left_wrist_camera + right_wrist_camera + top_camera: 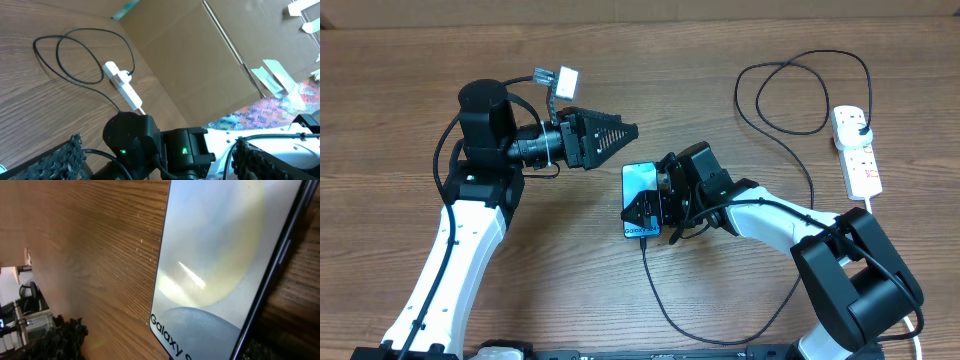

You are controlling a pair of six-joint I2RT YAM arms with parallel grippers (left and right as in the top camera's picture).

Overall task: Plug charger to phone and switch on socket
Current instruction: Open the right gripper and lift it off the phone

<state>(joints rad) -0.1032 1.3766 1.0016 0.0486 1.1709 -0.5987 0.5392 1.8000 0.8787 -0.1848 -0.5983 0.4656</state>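
Note:
The phone (638, 180) lies flat on the wooden table, its light blue screen (220, 255) filling about half of the right wrist view with "Galaxy" lettering. My right gripper (645, 210) hovers low over its near end, open; one finger (62, 340) reaches over the phone to its left edge. The charger's black cable (665, 300) leaves the phone's near edge, loops across the table and ends in a white plug (861, 126) seated in the white socket strip (857, 152). The connector shows at the phone's near edge. My left gripper (615, 133) is open and empty, left of the phone.
A loop of the cable (790, 95) lies behind the right arm. The socket strip (122, 85) and cable loop (75, 55) also show in the left wrist view, with a cardboard wall (200, 65) behind. White tags (555, 76) sit by the left arm.

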